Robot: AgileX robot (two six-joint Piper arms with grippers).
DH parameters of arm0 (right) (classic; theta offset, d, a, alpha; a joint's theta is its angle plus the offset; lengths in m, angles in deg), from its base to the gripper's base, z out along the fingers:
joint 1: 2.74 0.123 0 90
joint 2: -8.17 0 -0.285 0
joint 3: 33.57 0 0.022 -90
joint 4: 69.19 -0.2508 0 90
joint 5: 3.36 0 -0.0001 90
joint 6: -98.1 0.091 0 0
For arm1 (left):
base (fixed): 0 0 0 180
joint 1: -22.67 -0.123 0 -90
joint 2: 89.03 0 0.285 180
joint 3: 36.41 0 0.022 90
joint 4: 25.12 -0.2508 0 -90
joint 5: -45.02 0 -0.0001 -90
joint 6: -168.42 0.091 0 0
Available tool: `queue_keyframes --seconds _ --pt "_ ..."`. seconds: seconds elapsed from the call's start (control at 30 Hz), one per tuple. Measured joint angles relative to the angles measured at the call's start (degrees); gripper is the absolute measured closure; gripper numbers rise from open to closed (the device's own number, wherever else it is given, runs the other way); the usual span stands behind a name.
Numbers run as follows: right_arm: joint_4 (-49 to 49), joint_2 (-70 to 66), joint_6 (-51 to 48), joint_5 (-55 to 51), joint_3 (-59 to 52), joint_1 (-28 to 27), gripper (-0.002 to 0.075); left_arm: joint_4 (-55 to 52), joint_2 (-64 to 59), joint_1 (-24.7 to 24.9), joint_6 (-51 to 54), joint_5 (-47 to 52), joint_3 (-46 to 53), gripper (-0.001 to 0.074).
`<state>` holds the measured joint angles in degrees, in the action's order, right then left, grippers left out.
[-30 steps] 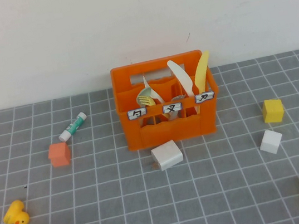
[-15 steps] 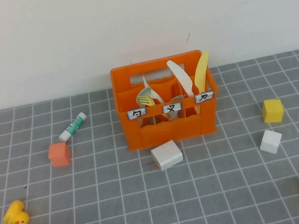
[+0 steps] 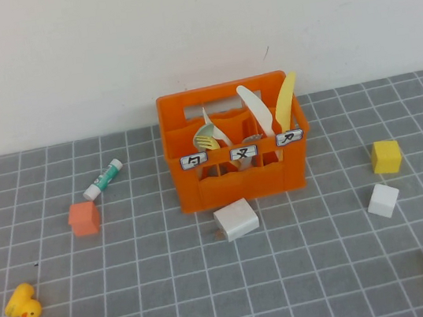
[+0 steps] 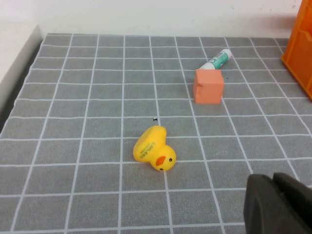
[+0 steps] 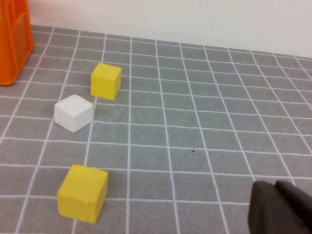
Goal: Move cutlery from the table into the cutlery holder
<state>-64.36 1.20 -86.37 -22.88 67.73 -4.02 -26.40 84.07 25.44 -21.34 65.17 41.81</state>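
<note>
Grey tiles hold no loose cutlery; fork and spoon stand in the crate

Grey square tiles with white grout make up the table (image 3: 137, 297), which meets a plain white wall at the back. The orange cutlery holder (image 3: 236, 187) stands near that wall, about midway across. The pale mint-green spoon (image 3: 204, 138) and the yellow fork (image 3: 215, 128) stand in it towards its left end, behind the left-hand label. Their long axes run near upright, leaning a little. A white knife (image 3: 256, 108) and a yellow knife (image 3: 285, 99) rise from the right-hand part.

Neither arm shows from above. The left gripper (image 4: 280, 204) appears only as a dark shape at the edge of its wrist view, over the tiles near a rubber duck (image 4: 154, 150). An orange cube (image 4: 208, 86) and a glue stick (image 4: 215, 59) lie beyond the duck, with a corner of the crate past them. The right gripper (image 5: 282, 207) is likewise a dark shape at its own frame's edge, looking past two yellow cubes (image 5: 83, 193) and a white cube (image 5: 73, 112) towards the crate. Both grippers are closed.

The crate lies between the two arms and well apart from both. Judging from this, the task looks done. Were either piece to need resetting, the left arm seems the better placed, reaching down along the upright handles
</note>
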Motion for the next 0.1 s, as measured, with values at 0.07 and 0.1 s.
queue_keyframes --seconds 0.07,0.1 --pt "0.0 0.0 0.0 0.0 0.0 0.0 0.0727 0.0 0.0 0.0 0.0 0.0 0.0 0.0736" --pt "0.0 0.0 0.0 0.0 0.0 0.0 0.0727 0.0 0.0 0.0 0.0 0.0 0.0 0.0736"
